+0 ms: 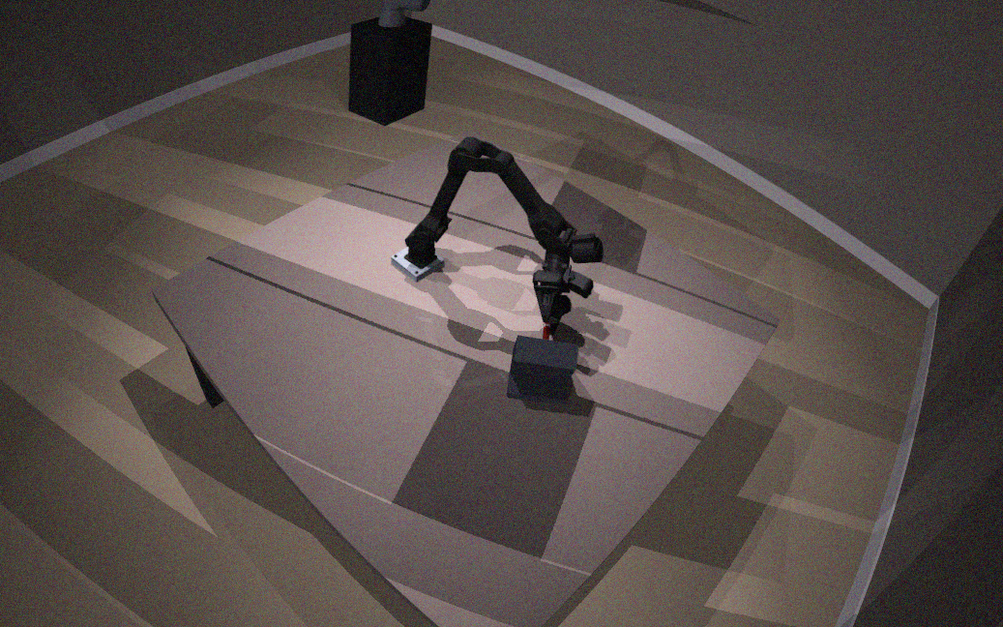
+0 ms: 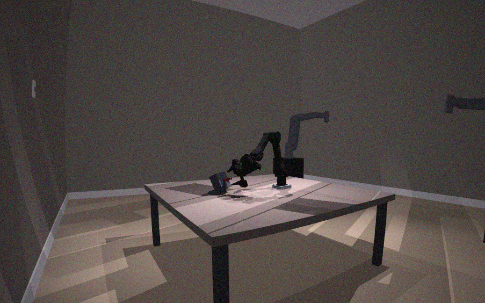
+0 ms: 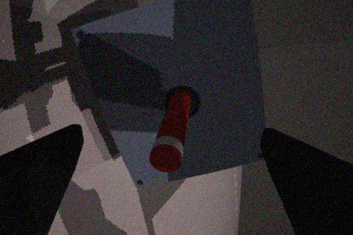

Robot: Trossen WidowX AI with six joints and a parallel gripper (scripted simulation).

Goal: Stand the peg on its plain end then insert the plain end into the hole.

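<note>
Though the top view was dim, the arm (image 1: pixel 488 187) could be seen bent over the table (image 1: pixel 317 350), its gripper (image 1: pixel 553 315) hanging just behind the panel (image 1: pixel 542 366). A speck of red, the peg (image 1: pixel 547 333), showed at the panel's far edge, under the fingertips.

From the side of the room, the peg (image 2: pixel 228 178) stuck out of the panel (image 2: pixel 219 181) toward the gripper (image 2: pixel 238 180), slanting up from the sloped face. Whether the fingers touched it was too small to tell from there.

Looking along the wrist, the matter was plain. The peg (image 3: pixel 173 130) sat with its plain end in the hole (image 3: pixel 188 96) and its white band (image 3: pixel 169 145) toward the camera. Both fingers stood wide apart, well clear on either side, holding nothing. The gripper (image 3: pixel 180 210) had let go, and the peg rested in the panel (image 3: pixel 218 79) on its own.

What remained, I judged, was only to back away. The risk lay in the retreat: a sideways swing instead of a straight pull along the peg's line could catch a finger on the banded end and lever it out. Since how deep the peg sat could not be seen, a light knock might be enough.
</note>
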